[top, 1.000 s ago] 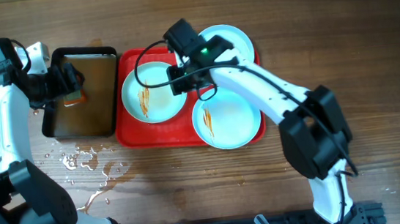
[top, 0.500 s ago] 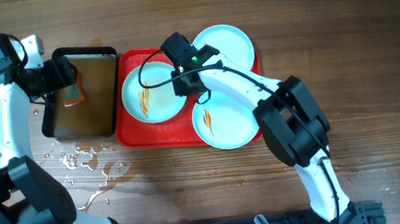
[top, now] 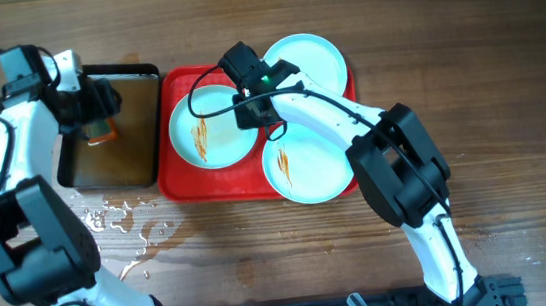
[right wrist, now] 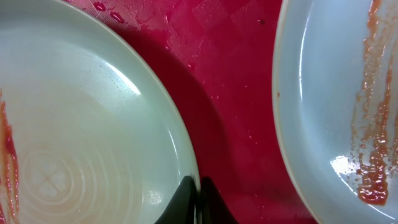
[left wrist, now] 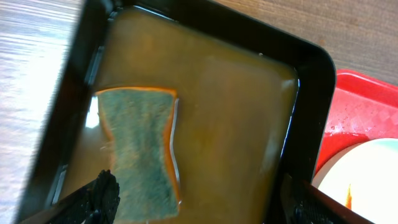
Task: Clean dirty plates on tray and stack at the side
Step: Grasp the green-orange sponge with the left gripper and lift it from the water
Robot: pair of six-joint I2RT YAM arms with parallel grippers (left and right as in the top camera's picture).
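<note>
The right hand point(right wrist: 198, 198) pinches the rim of the left plate point(top: 216, 138) on the tray point(top: 218, 181), likely steadying it for wiping, while the left hand point(left wrist: 204, 198) hangs spread over the sponge point(left wrist: 140, 155) in the pan point(left wrist: 308, 81), seemingly to grab it.

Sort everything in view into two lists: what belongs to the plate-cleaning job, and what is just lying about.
Belongs to the job: red tray; left plate and front plate, both streaked; back plate; sponge; black pan of brownish liquid.

Just lying about: spilled water on the table.
</note>
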